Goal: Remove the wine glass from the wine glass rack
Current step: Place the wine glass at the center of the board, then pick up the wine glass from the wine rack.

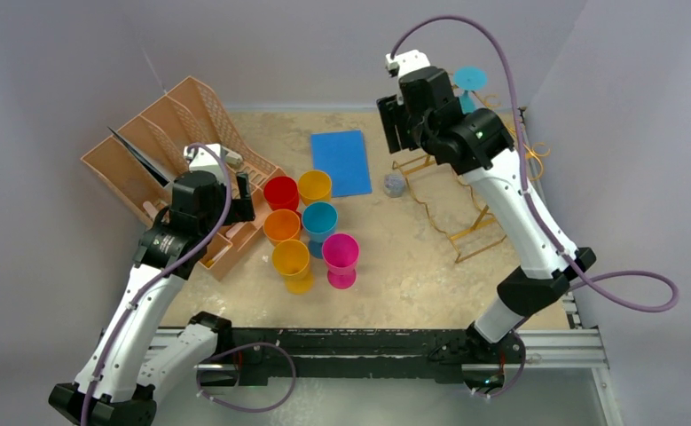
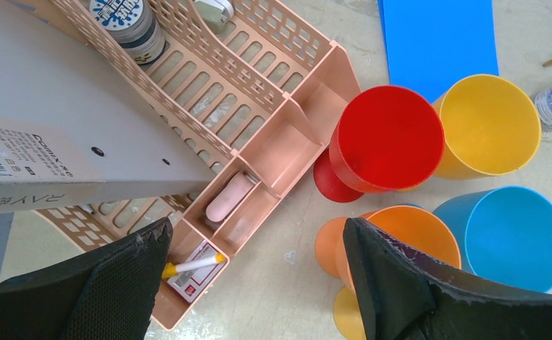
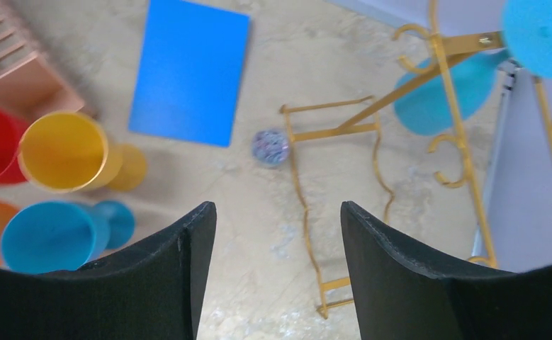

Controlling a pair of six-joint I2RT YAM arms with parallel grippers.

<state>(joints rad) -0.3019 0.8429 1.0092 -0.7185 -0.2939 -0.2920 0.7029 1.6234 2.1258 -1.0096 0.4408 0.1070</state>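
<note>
One wine glass on wine glass rack, upper right.
My right gripper, jaws apart and empty, is nearer; glass lies up-right, axis slanting toward that corner.

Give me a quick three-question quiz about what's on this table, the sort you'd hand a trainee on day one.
1. True or false: the wine glass rack has no glass on it.
2. What lies on the table close to the rack's base, near the blue sheet? A) a glittery ball B) a spoon C) a red lid
3. Fill in: ___ coloured glasses stand grouped beside the brown organizer.

Key:
1. False. A blue wine glass hangs upside down on it.
2. A
3. Six
</note>
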